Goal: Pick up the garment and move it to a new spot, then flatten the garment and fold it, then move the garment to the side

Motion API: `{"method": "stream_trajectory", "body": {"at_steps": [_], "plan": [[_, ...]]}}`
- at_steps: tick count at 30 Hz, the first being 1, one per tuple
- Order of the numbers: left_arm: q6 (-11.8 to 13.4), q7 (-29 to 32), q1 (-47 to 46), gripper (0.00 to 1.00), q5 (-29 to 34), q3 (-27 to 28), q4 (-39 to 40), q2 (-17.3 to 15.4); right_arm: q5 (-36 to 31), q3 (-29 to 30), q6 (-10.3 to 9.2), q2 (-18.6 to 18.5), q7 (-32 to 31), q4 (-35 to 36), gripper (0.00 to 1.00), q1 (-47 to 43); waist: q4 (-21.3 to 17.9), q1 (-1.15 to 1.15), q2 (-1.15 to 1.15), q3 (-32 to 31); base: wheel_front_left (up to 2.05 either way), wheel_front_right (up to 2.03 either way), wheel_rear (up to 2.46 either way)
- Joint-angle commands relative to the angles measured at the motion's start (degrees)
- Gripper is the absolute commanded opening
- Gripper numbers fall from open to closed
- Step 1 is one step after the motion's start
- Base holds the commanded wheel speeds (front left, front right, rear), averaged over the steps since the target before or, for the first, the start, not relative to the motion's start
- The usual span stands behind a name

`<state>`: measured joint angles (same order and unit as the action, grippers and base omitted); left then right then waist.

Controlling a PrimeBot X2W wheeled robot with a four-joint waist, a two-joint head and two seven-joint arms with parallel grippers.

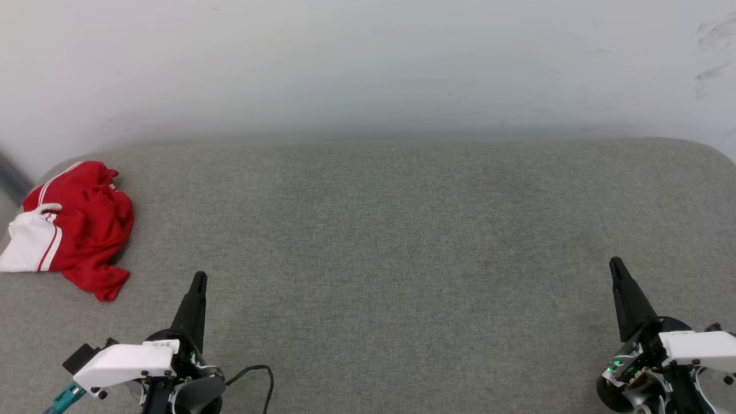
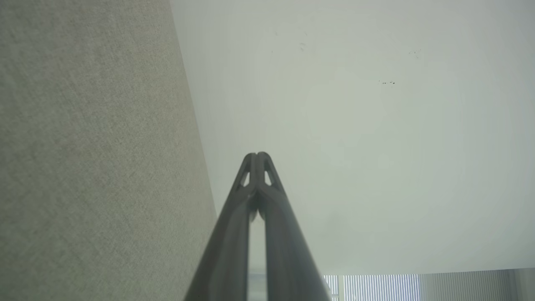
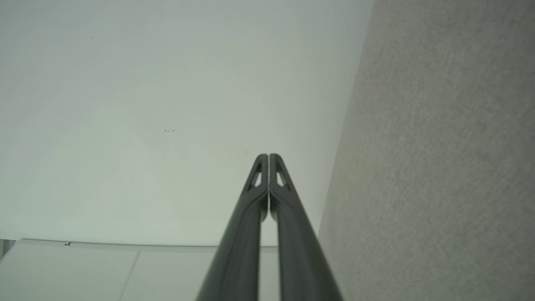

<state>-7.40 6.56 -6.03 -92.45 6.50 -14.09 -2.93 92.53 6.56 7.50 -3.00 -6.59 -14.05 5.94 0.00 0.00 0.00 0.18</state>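
You have the whole job ahead of you. The grey fabric-topped bench stretches wide before you, and the red and white garment lies crumpled in a heap at its far left corner (no lettering shows among the bunched folds). Nothing is picked up, flattened or folded yet. Your left end effector hangs near the garment but apart from it, fingers pressed together and holding nothing. Your right end effector sits well away on the other side, likewise pinched closed and empty.
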Motion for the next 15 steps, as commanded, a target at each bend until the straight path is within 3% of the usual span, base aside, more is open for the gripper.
{"method": "stream_trajectory", "body": {"at_steps": [1, 15], "plan": [[-0.2, 0.12, -0.46, 0.0, 0.1, 0.14, -0.04, 0.07, -0.25, -0.05, -0.02, 0.27, -0.07, -0.08, 0.0, 0.62, 0.0, 0.0, 0.0, 0.0, 0.0, 0.0, 0.0], [-0.2, 0.11, -0.46, 0.0, 0.1, 0.13, -0.03, 0.07, -0.25, -0.06, -0.02, 0.27, -0.06, -0.08, 0.0, 0.62, 0.0, 0.0, 0.0, 0.0, 0.0, 0.0, 0.0]]}}
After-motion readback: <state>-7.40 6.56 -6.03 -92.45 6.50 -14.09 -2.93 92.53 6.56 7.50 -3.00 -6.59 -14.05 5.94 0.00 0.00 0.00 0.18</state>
